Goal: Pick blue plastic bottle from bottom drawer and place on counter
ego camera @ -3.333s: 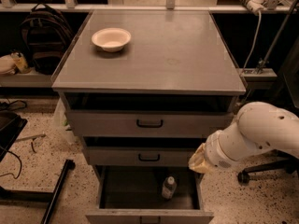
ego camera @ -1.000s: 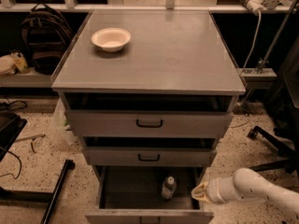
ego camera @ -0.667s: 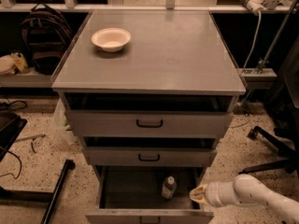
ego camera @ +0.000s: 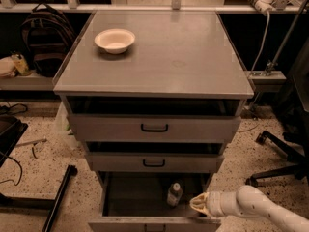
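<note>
The blue plastic bottle [ego camera: 174,194] stood upright in the bottom drawer [ego camera: 135,200], just left of the gripper [ego camera: 197,204]. I could not tell if the gripper was open or closed. The arm [ego camera: 260,208] lay nearly level, entering from the lower right. I counted one bottle, three drawers and one white bowl [ego camera: 115,40] on the counter [ego camera: 183,52].
</note>
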`<control>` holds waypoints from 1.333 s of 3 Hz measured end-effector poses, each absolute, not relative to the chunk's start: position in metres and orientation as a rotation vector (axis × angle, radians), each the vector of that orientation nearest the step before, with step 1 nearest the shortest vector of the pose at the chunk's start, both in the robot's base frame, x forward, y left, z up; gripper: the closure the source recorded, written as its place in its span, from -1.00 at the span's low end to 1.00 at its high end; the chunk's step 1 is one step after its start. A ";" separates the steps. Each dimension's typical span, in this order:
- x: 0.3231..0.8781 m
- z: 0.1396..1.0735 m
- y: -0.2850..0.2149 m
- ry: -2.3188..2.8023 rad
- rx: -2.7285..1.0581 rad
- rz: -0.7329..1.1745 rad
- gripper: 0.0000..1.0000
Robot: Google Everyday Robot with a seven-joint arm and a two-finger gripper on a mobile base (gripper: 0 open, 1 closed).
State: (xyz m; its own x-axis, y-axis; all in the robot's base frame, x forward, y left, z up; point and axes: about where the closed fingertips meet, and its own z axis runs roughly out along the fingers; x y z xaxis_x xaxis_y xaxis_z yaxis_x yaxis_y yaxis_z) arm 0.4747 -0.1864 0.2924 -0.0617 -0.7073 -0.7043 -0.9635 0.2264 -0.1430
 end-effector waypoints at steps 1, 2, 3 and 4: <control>0.478 0.284 -0.179 1.792 -1.559 0.467 -0.42; 0.485 0.274 -0.172 1.759 -1.582 0.448 -0.60; 0.496 0.260 -0.165 1.733 -1.596 0.442 -0.64; 0.509 0.242 -0.157 1.730 -1.583 0.451 -0.64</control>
State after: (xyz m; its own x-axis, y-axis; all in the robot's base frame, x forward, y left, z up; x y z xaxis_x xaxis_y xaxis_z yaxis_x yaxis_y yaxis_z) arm 0.5095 -0.1573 0.2421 0.0304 -0.7010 -0.7125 -0.9598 0.1785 -0.2167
